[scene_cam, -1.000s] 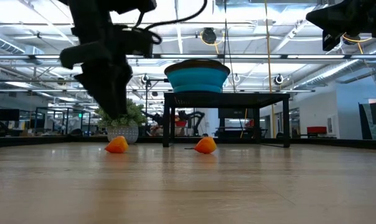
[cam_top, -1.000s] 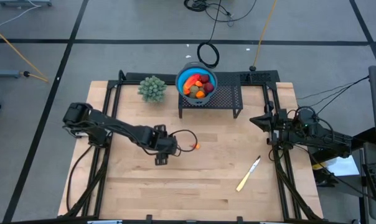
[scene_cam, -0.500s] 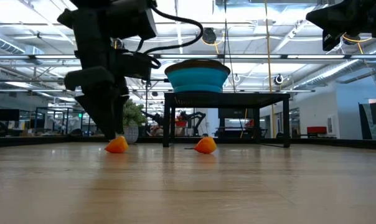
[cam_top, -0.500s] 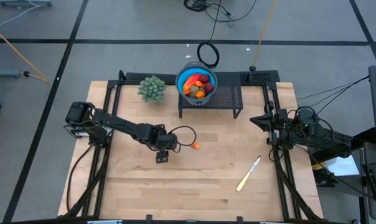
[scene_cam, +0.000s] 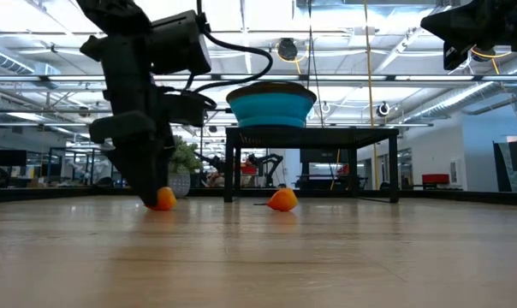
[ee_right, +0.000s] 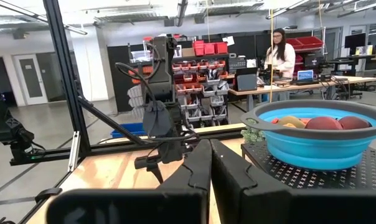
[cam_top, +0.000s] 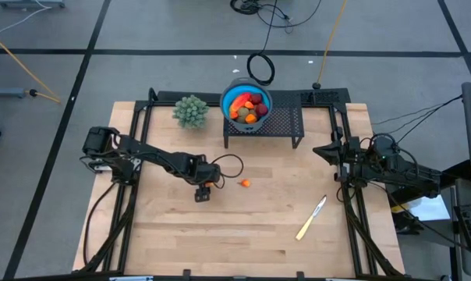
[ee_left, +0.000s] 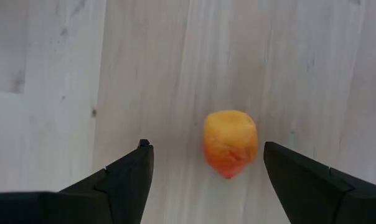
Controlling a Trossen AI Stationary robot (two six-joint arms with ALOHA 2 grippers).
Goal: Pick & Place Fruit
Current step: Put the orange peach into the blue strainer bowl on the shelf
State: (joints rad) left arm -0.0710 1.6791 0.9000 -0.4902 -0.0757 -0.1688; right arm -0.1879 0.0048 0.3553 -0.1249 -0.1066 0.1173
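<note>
A small orange fruit piece lies on the wooden table between the fingers of my left gripper. The gripper is open and points down, with a finger on each side and a gap to both. In the low view the gripper half hides this piece. A second orange piece lies to its right on the table. A blue bowl holds more fruit. My right gripper is shut and raised at the table's right edge.
The bowl stands on a black mesh rack at the table's far middle. A green bushy plant stands left of the rack. A pale knife lies at the near right. A person stands in the room beyond the table.
My left gripper has come down toward the table over the left orange piece, and its fingertips now stand low beside that piece. Neither piece has moved.
</note>
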